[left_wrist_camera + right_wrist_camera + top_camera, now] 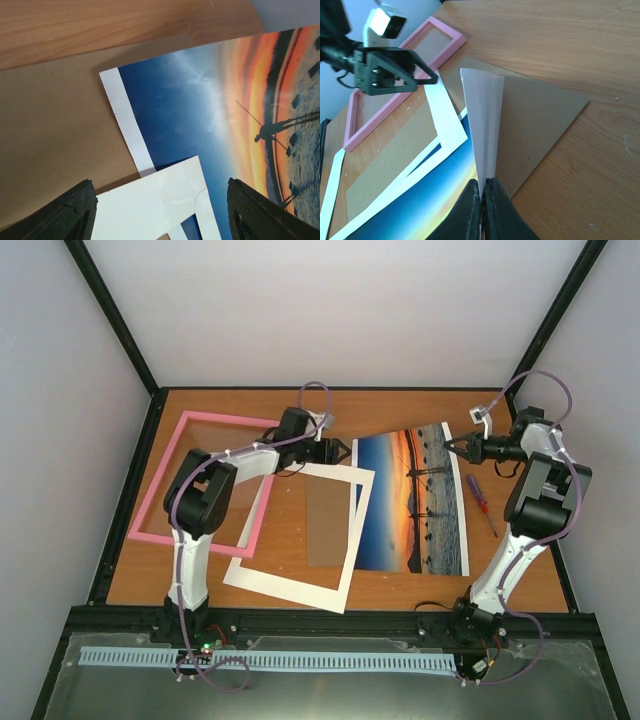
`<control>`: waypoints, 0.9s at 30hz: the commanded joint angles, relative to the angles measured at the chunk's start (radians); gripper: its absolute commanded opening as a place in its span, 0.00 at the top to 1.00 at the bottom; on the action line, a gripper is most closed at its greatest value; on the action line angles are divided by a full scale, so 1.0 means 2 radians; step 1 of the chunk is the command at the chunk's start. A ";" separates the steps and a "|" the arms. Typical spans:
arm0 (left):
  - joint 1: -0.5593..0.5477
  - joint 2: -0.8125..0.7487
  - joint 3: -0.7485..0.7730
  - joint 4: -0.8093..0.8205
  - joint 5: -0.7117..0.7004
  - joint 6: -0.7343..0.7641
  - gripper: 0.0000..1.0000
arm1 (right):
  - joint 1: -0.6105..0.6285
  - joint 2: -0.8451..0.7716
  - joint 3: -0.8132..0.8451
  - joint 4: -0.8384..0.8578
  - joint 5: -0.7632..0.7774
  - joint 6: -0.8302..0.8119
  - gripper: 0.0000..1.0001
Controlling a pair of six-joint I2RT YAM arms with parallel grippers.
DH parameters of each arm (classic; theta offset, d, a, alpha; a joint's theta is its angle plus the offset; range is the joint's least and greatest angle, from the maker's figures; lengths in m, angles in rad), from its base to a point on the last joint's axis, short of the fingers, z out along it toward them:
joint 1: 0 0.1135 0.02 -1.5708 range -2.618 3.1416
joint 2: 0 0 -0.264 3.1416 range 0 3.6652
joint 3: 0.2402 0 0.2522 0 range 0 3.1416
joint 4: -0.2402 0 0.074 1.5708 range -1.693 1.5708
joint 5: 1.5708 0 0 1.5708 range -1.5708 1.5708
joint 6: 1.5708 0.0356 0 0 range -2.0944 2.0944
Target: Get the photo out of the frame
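Note:
The pink frame (160, 502) lies flat at the table's left, also seen in the right wrist view (395, 95). The photo (410, 500), an orange sunset over blue water, lies right of centre outside the frame, on a brown hardboard sheet (535, 120). My right gripper (483, 187) is shut on the photo's right edge, lifting its white border (482, 115) off the board. My left gripper (160, 215) hangs open over the cream mat's corner (160, 200) where it overlaps the photo (200, 100). Nothing sits between its fingers (70, 215).
The cream mat (300, 530) with its cut-out window lies between frame and photo, partly over the hardboard (325, 525). A red-handled screwdriver (482, 505) lies right of the photo, near the right arm. Grey walls close in the table on three sides.

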 commanded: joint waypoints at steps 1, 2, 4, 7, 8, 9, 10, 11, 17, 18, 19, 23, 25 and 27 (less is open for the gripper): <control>0.012 0.036 0.042 0.021 0.044 0.034 0.28 | -0.008 0.004 0.004 -0.072 -0.048 -0.097 0.97; 0.017 0.047 0.048 0.021 0.050 0.032 0.28 | -0.009 0.006 0.006 -0.089 -0.053 -0.111 0.97; 0.026 0.065 0.060 0.023 0.063 0.027 0.28 | -0.012 0.011 0.009 -0.111 -0.059 -0.131 0.97; 0.030 0.088 0.080 0.026 0.076 0.031 0.28 | -0.017 0.013 0.011 -0.132 -0.064 -0.153 0.97; 0.030 0.096 0.087 0.026 0.080 0.034 0.28 | -0.019 0.013 0.012 -0.141 -0.065 -0.161 0.97; 0.031 0.103 0.096 0.025 0.085 0.036 0.28 | -0.021 0.013 0.015 -0.151 -0.068 -0.175 0.97; 0.030 0.112 0.107 0.022 0.094 0.039 0.29 | -0.023 0.012 0.018 -0.167 -0.073 -0.189 0.97; 0.030 0.121 0.120 0.015 0.101 0.040 0.29 | -0.024 0.011 0.022 -0.182 -0.076 -0.203 0.97; 0.031 0.167 0.191 -0.016 0.141 0.022 0.28 | -0.027 0.011 0.025 -0.266 -0.089 -0.278 0.97; 0.031 0.174 0.199 -0.017 0.146 0.016 0.28 | -0.027 0.013 0.025 -0.277 -0.090 -0.284 0.97; 0.030 0.179 0.205 -0.017 0.153 0.010 0.28 | -0.027 0.017 0.025 -0.285 -0.091 -0.303 0.97; 0.028 0.206 0.234 -0.016 0.175 -0.011 0.25 | -0.027 0.020 0.015 -0.287 -0.092 -0.311 0.97; 0.026 0.219 0.252 -0.026 0.176 -0.010 0.25 | -0.027 0.020 0.011 -0.286 -0.091 -0.312 0.97; 0.025 0.228 0.265 -0.030 0.175 -0.013 0.25 | -0.027 0.018 0.008 -0.286 -0.091 -0.312 0.97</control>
